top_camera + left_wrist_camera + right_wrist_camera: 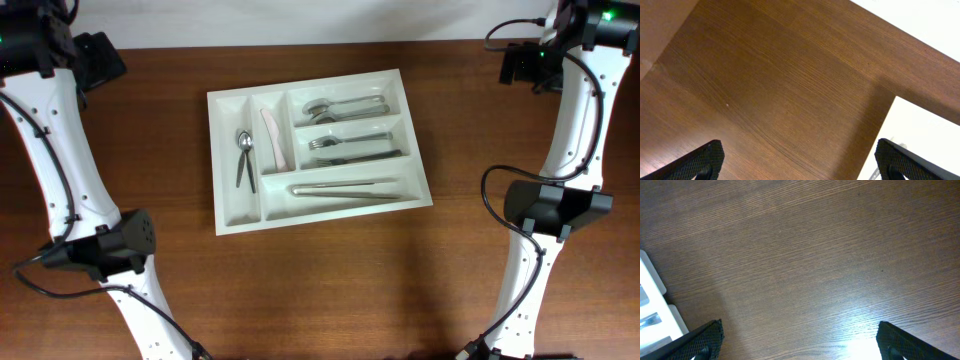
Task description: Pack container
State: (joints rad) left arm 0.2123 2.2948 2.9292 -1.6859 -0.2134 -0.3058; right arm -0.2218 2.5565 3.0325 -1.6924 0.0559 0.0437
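Packing apparently finished: tray point(216, 160) holds cutlery point(345, 145) in every compartment; none loose on bench point(320, 290). Left pincer point(797, 160), right pincer point(799, 340): wide, empty. Next: likely final check only.

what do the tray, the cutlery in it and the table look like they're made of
Tray: white moulded plastic by the look, smooth and faintly glossy.
Spoons, forks, knives: probably steel, grey with bright glints.
Pale knife: cream, matte, no glint, likely plastic; hard to say.
Table: dark brown wood grain, semi-matte; solid or veneer cannot be told.
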